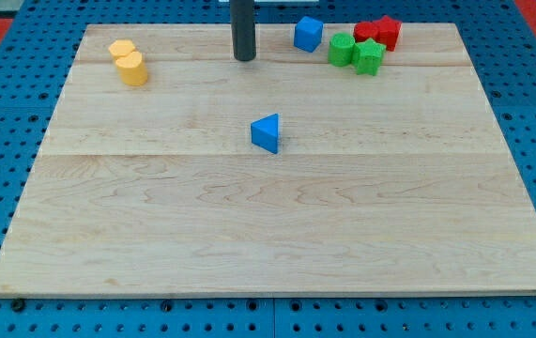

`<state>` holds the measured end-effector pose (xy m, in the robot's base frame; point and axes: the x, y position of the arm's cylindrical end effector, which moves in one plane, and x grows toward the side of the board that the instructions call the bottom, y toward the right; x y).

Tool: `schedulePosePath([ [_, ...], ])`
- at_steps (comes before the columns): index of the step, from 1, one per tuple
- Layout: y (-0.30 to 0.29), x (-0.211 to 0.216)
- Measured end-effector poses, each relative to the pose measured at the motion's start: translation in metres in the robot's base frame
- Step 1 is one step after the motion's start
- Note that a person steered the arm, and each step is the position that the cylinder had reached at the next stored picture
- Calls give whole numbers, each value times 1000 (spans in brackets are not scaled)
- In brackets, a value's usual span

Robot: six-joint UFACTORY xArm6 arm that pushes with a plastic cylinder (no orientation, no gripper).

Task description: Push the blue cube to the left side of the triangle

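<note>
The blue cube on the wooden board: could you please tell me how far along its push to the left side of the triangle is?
Nothing looks done yet: the blue cube sits near the view's top, up and right of the blue triangular block at the wooden board's middle. In hand: my tip stands just left of the cube, apart from it. Left: getting behind the cube and pushing it down to the triangle's left.
</note>
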<state>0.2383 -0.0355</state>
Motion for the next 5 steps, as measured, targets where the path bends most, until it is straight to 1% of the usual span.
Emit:
schedulePosePath([
  [1, 21, -44],
  [2, 30, -46],
  [3, 58, -44],
  [4, 121, -46],
  [5, 154, -47],
])
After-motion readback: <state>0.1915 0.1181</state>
